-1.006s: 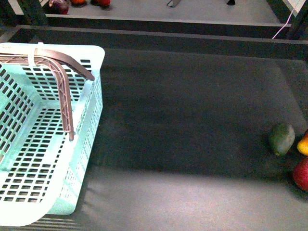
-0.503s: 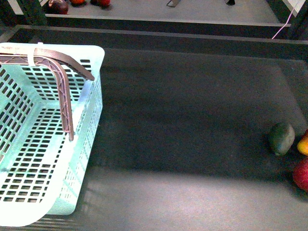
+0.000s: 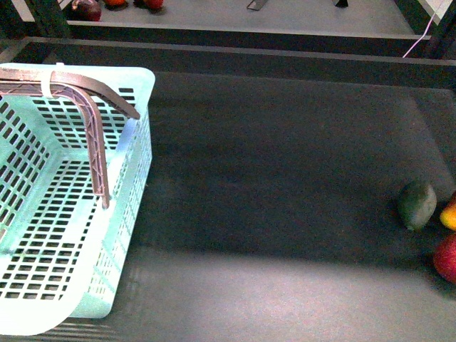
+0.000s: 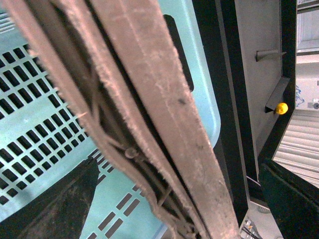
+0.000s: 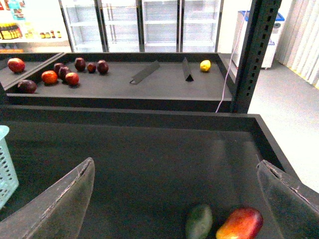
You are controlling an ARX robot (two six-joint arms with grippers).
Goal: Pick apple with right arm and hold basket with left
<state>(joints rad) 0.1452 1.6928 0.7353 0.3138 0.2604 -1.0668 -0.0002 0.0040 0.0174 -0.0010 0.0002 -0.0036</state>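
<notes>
Presently, the basket is seen at the left of the dark table, opening upward, with its right wall running from near to far. Its left part is cut off by the frame, so the long axis cannot be fixed. It is made of mint-green plastic with slotted walls and floor, and its brownish-grey handles are bound by a white zip tie near the far rim. In the left wrist view a handle is seen passing between the spread fingers of the left gripper, which are not closed on it. The apple lies at the near right of the table, well apart from the basket. It is red and partly cut off by the frame, and its stem direction cannot be told. Just beyond it a yellow-orange fruit is seen, and just left of that a dark green oval fruit, its long axis roughly near to far. The right gripper is seen above the table with its fingers wide apart, gripping nothing.
</notes>
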